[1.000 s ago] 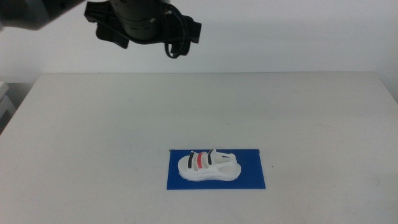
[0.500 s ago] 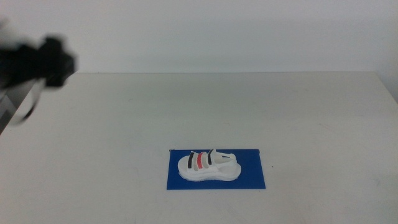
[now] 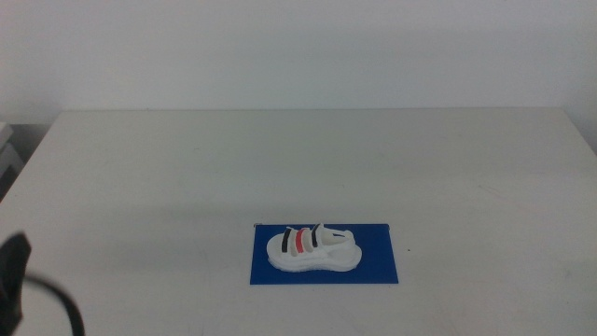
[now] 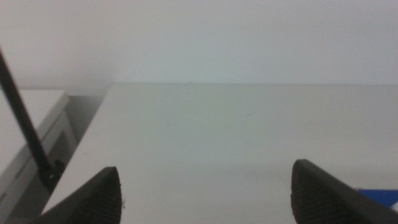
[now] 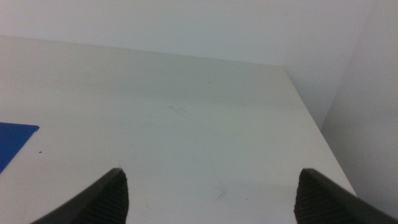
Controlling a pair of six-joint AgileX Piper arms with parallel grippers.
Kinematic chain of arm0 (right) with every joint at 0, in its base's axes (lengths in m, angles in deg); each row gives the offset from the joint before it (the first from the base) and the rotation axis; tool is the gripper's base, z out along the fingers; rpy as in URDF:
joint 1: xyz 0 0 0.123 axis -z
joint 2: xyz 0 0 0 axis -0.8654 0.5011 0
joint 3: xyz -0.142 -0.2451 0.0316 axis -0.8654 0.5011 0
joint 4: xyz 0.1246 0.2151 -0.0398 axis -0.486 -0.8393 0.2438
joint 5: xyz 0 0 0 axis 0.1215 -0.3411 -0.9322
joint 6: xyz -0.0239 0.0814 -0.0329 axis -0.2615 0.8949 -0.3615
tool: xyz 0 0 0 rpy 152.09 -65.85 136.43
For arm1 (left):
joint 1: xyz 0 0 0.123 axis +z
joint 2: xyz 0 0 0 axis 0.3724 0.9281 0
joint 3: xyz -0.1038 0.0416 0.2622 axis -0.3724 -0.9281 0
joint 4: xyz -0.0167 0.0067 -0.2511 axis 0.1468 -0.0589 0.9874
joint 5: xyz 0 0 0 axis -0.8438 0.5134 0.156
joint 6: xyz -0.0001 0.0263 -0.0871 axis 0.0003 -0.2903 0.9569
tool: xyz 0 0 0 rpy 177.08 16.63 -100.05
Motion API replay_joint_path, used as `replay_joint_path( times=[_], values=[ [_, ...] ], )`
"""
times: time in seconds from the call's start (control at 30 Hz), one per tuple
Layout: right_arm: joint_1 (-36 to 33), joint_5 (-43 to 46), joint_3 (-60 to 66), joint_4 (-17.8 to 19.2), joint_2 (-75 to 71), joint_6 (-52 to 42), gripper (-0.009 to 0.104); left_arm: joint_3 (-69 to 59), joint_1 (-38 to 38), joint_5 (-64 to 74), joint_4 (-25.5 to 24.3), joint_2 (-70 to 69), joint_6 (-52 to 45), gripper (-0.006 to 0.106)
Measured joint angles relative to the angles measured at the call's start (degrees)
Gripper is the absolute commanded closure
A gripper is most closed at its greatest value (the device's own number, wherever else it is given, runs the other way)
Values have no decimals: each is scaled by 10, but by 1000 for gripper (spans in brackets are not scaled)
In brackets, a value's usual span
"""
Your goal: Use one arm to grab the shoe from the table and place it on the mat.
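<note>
Quick count from my side: one shoe (image 3: 312,250) with three straps, one mat (image 3: 378,264), one tabletop (image 3: 280,159), and my two end effectors.

Even, soft, bright light fills all three views, with no glare on the white surface (image 3: 187,168). The shoe (image 3: 312,249) on the mat (image 3: 378,266) casts hardly any shadow. In the middle view the arm (image 3: 14,280) at the near left corner is smeared by blur. Both wrist views look hazy, with the dark jaw tips out of focus.
</note>
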Motion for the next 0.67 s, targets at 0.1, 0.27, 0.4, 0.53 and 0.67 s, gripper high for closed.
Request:
replay_joint_path(
  times=[0.1, 0.27, 0.4, 0.53, 0.67],
  values=[
    [0, 0, 0, 0, 0, 0, 17, -61, 20, -14, 4, -55, -9, 7],
    [0, 0, 0, 0, 0, 0, 17, -131, 44, -16, 10, -139, -9, 7],
    [0, 0, 0, 0, 0, 0, 17, -140, 45, -12, 10, -188, -9, 7],
    [0, 0, 0, 0, 0, 0, 17, -140, 45, 2, 3, -191, -9, 7],
    [0, 0, 0, 0, 0, 0, 17, -140, 45, 6, 1, -192, -9, 7]
  ],
)
